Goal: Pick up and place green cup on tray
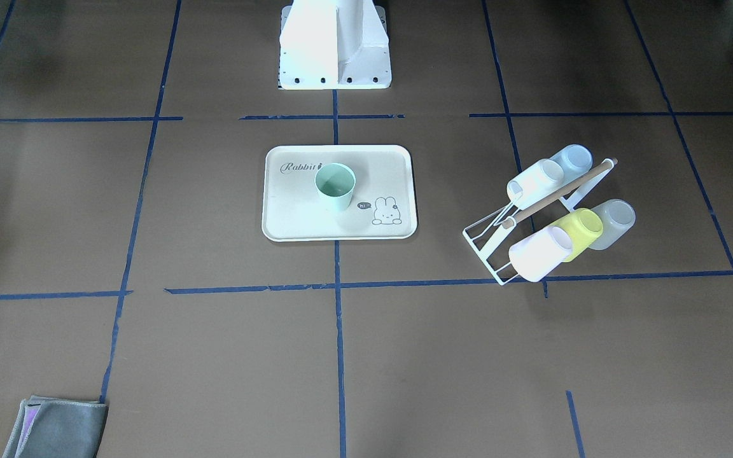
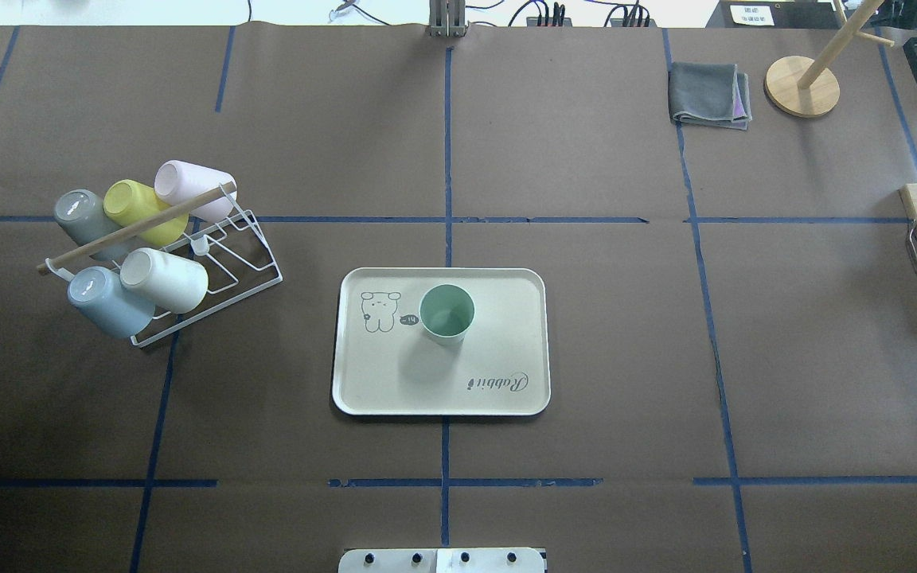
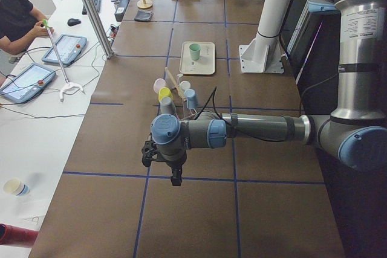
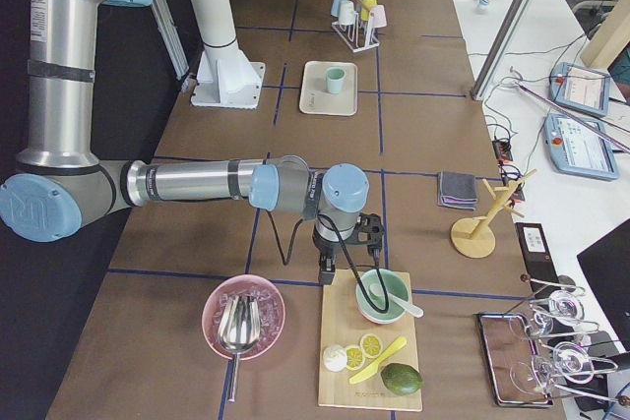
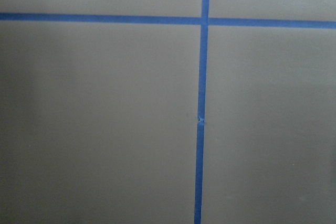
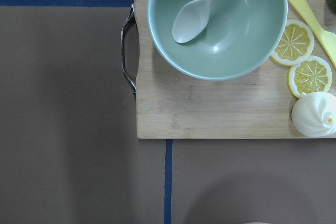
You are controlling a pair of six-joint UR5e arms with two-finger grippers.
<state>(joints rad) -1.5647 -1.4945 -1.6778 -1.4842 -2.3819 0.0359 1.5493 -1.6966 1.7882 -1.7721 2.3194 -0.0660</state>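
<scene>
Standing upright, mouth up, the green cup (image 2: 446, 313) rested inside the tray (image 2: 395, 390), near its middle and just beside the bunny drawing (image 2: 380, 310). The tray lay at table centre, in front of the robot base (image 1: 335, 51).

Neither gripper was near the cup. The left gripper (image 3: 176, 178) hung over bare brown paper toward the table's left end, beyond the cup rack (image 2: 220, 255); its wrist camera saw only blue tape lines (image 5: 199, 103). The right gripper (image 4: 328, 277) hung at the opposite end, beside the wooden board (image 6: 210, 114) carrying a green bowl (image 6: 218, 24).

Finger spacing on either gripper: wide open.
</scene>
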